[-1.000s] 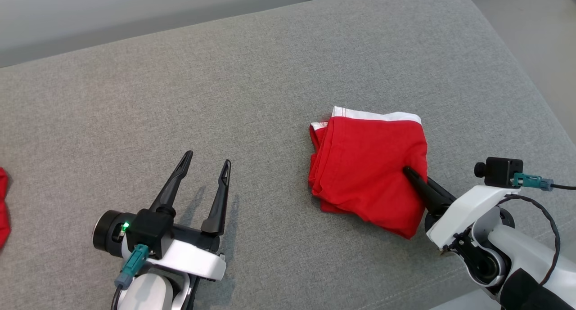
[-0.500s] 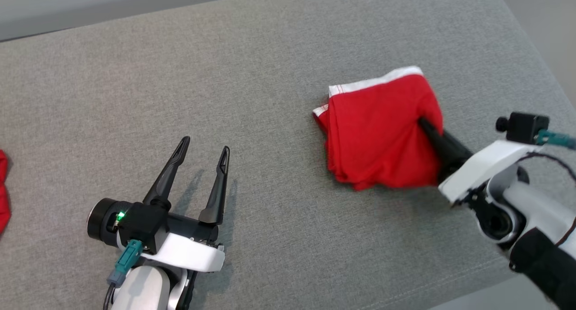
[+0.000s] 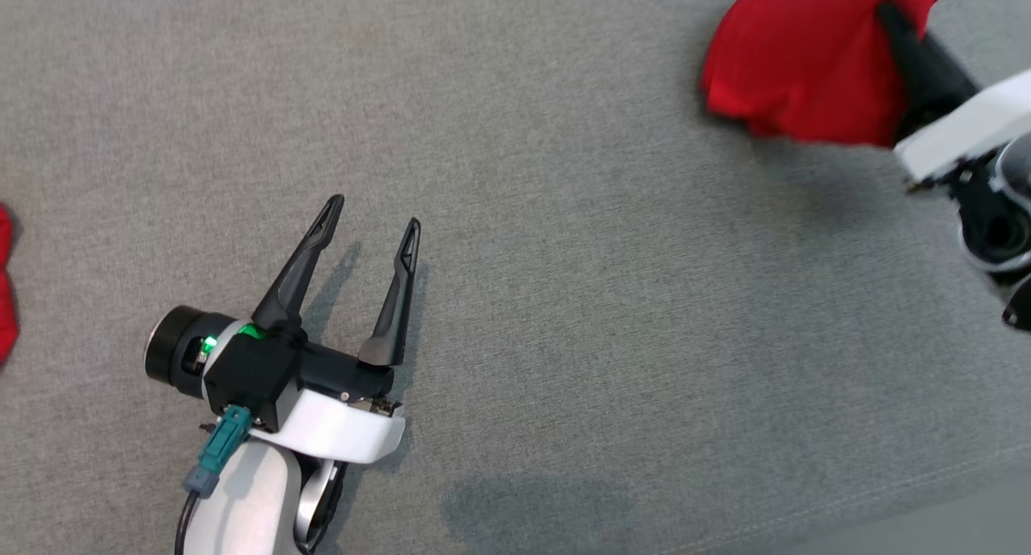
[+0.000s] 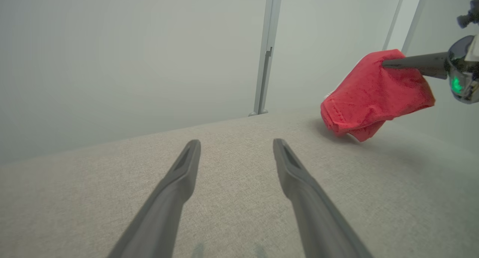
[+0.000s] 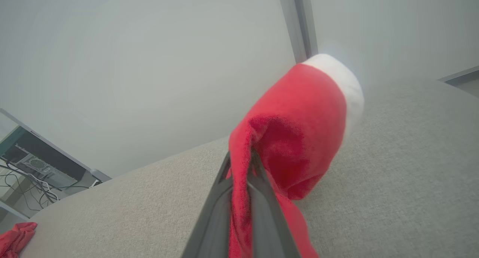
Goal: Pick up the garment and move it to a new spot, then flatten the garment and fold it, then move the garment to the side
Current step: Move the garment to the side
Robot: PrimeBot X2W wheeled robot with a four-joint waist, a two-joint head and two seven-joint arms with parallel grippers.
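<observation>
Two grippers, two red cloth pieces, one grey cushion [image 3: 604, 297].

Right gripper [image 3: 886, 9] at the top right of the head view, jaws pressed together and pinching one garment [image 3: 797, 64]. In the right wrist view a fold of red cloth is squeezed between the two dark fingers [image 5: 262, 198]. The garment is bunched and hangs off the jaws near the cushion's far right end. It has one white band [image 5: 344, 78] on the far side. Its lowest corner is close over the cushion, contact unclear, with a shadow under it.

Left gripper [image 3: 374, 213] at the lower left, low over bare cushion, jaws spread wide with nothing between them, well apart from the garment.

Second red cloth [image 3: 5, 297] lies on the cushion at the far left edge, cut off by the frame, away from both grippers.
</observation>
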